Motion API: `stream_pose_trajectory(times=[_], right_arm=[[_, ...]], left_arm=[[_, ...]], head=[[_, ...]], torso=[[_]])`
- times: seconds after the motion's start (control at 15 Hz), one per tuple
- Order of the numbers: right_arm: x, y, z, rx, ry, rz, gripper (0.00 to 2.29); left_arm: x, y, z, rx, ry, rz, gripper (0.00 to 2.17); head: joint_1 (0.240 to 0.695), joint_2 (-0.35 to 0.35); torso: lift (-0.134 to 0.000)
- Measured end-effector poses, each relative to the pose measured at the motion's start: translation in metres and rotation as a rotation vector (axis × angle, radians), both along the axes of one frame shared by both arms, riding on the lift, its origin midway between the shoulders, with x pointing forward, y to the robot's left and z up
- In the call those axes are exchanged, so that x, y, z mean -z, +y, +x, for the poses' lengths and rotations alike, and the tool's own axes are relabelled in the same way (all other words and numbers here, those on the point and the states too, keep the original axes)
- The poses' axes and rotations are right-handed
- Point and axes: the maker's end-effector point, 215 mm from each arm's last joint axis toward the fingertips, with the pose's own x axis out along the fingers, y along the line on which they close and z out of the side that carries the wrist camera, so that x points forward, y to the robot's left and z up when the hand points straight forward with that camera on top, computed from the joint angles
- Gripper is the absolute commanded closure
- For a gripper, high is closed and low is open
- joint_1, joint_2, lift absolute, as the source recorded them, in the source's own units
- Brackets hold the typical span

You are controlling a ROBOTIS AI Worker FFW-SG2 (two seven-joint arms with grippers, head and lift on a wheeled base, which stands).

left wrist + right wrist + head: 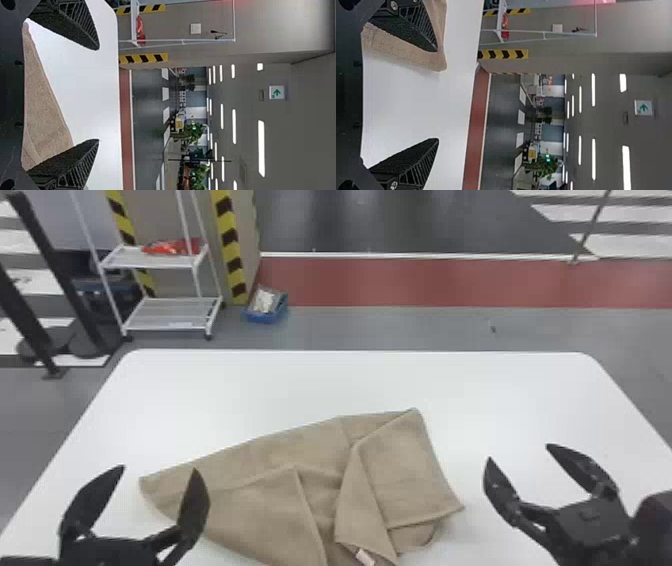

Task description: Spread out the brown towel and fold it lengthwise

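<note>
Had the brown towel (400, 475) lying in loose, uneven folds on the white desk (325, 385).
Held the left gripper (159, 468) by the towel's left end and the right gripper (519, 452) off its right side, both with jaws spread wide; showed a pale tag (364, 557) at the towel's near edge.

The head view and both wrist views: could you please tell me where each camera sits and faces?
Head view: on the robot's head, facing forward and down at the brown towel on the white table; the left gripper and right gripper show, open.
Left wrist view: on the left wrist, turned sideways, facing past its fingers over towel and table into the room.
Right wrist view: on the right wrist, also sideways, facing past its fingers likewise.
Shared by both wrist views: towel, table, white rack.
</note>
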Motion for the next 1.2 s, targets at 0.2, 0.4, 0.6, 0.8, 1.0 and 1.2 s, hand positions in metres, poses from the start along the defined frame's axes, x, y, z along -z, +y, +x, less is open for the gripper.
stream_pose_trajectory(times=[0.2, 0.4, 0.6, 0.8, 1.0, 1.2], right_arm=[[-0.001, 0.032, -0.006, -0.22, 0.055, -0.076, 0.09], [-0.01, 0.038, -0.014, -0.421, 0.139, -0.139, 0.09], [-0.041, 0.019, -0.011, -0.542, 0.174, -0.236, 0.1], [-0.061, 0.011, -0.006, -0.67, 0.22, -0.39, 0.17], [-0.05, 0.013, -0.007, -0.751, 0.295, -0.557, 0.22], [-0.019, 0.006, -0.009, -0.776, 0.38, -0.685, 0.29]], left_arm=[[0.003, 0.002, 0.0, -0.003, 0.008, 0.001, 0.05], [0.007, 0.003, -0.001, -0.006, 0.018, -0.004, 0.05], [0.01, 0.004, -0.001, -0.008, 0.022, -0.004, 0.05], [0.01, 0.002, -0.001, -0.005, 0.023, -0.005, 0.05], [0.011, 0.001, -0.002, -0.002, 0.026, -0.004, 0.05], [0.012, 0.001, -0.004, -0.002, 0.03, -0.003, 0.05]], head=[[0.695, 0.067], [0.695, 0.086], [0.695, 0.06], [0.695, 0.044], [0.695, 0.043], [0.695, 0.037]], torso=[[-0.124], [-0.124], [-0.124], [-0.124], [-0.124], [-0.124]])
